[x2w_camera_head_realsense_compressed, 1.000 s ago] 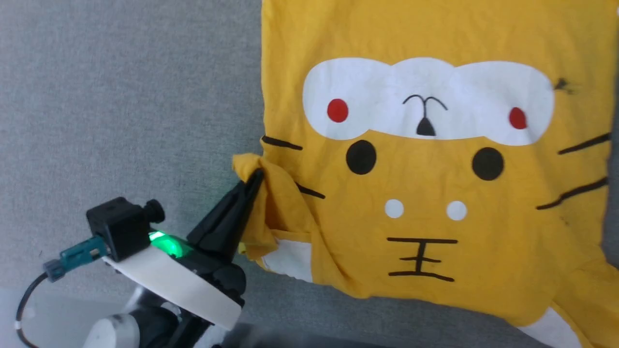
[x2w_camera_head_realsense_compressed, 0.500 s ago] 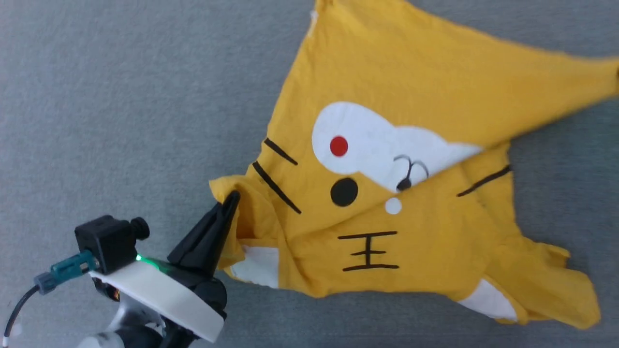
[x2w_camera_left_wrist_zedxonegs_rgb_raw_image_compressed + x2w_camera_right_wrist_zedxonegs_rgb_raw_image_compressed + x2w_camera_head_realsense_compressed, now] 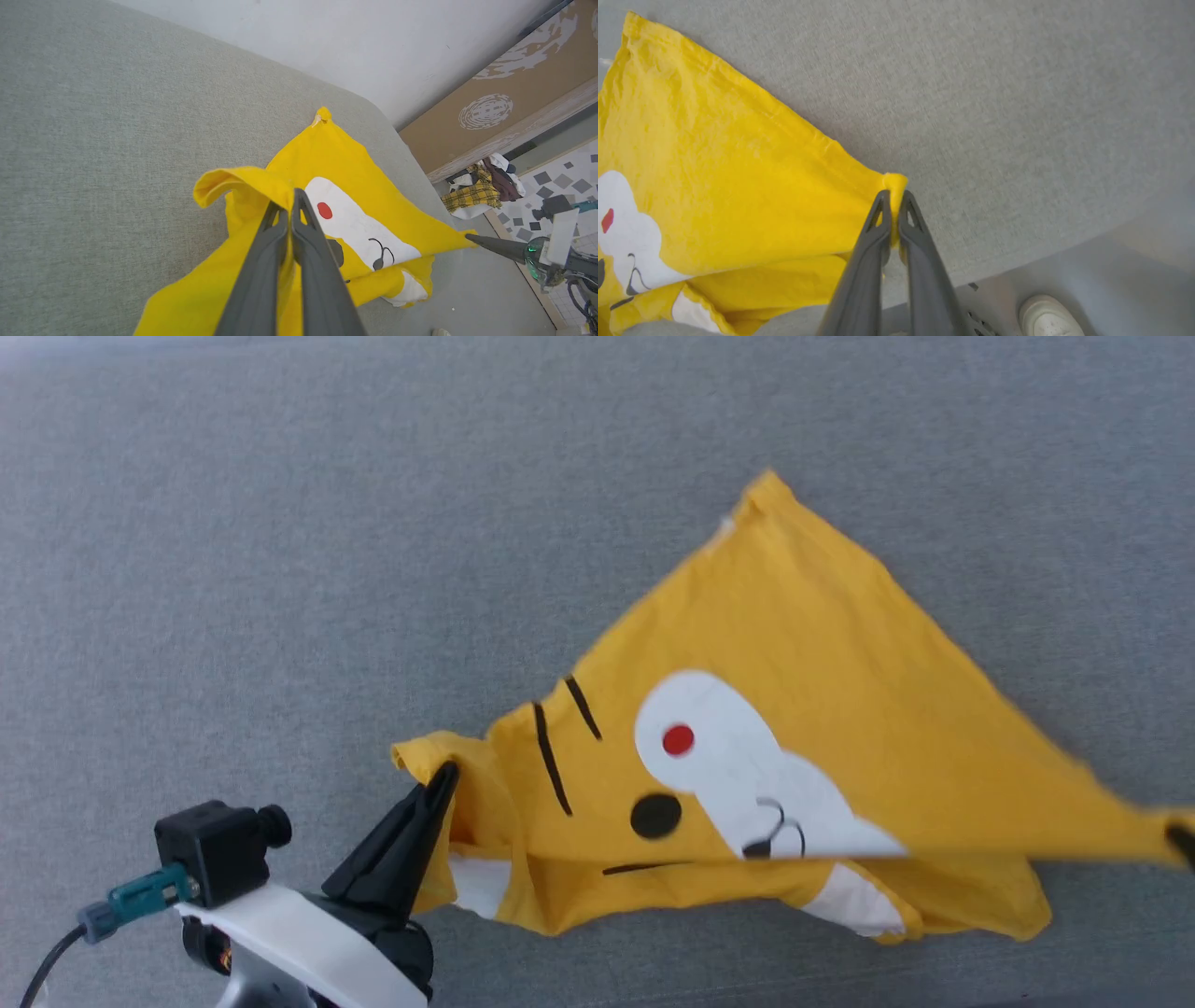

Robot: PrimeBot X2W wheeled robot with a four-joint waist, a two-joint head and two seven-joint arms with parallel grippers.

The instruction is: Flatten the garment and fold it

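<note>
Well, the yellow T-shirt (image 3: 803, 653) with the cartoon face lies on the grey fabric surface (image 3: 280, 569), print side up and partly doubled over along its near edge. The left gripper (image 3: 444, 775) has its two dark fingers pressed together on a bunched corner at the shirt's left side, and the right gripper (image 3: 893, 195) is pinched tight on another corner, with the cloth stretched taut out to the right. A white shoe (image 3: 1045, 315) shows on the floor beside the surface.

Bright yellow garment (image 3: 822, 644) — white patch, red dot, black eye spot, black stripes. Grey tabletop (image 3: 280, 569), fine weave — left pincer (image 3: 446, 773) black, right pincer (image 3: 894, 193) dark grey.
</note>
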